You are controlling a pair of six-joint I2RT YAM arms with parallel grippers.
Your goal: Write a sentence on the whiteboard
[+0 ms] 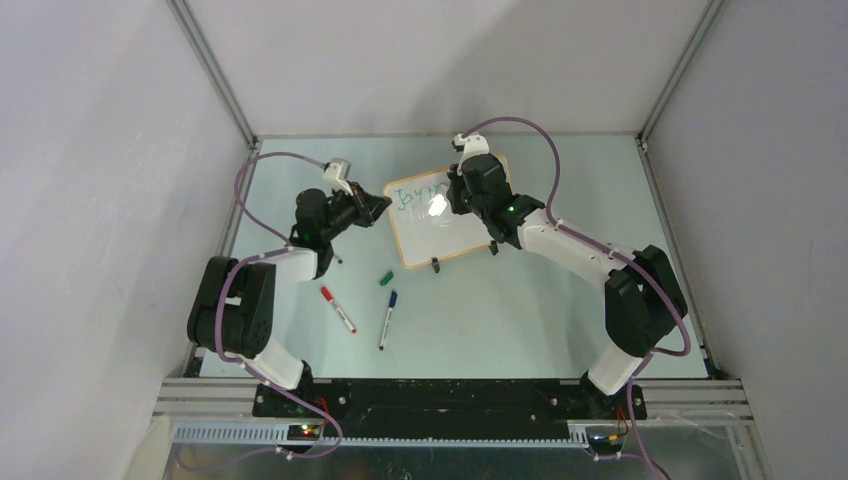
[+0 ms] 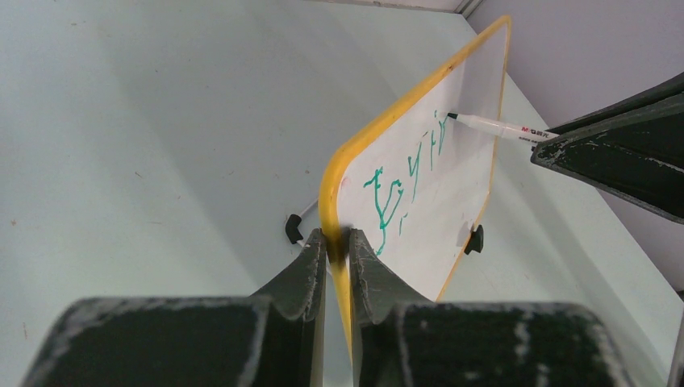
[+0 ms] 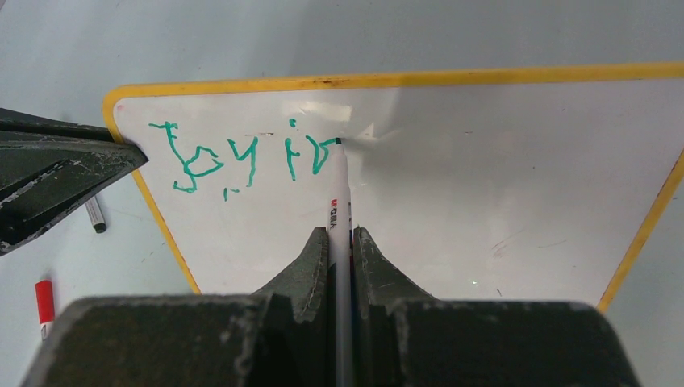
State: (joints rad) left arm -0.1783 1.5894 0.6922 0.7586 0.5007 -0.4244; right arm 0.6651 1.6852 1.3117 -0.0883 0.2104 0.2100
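Below, whiteboard [image 1: 440,235] rests on pale walled table [image 1: 500,320].

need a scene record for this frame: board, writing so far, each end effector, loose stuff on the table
whiteboard: white, yellow-orange frame, held by the left arm
writing: green, reads roughly "Joy in", one line only
left end effector: shut on whiteboard rim, near the start of the writing
right end effector: shut on marker
marker tip: touching the board at the end of "in"
loose on table: red marker, blue marker, green cap
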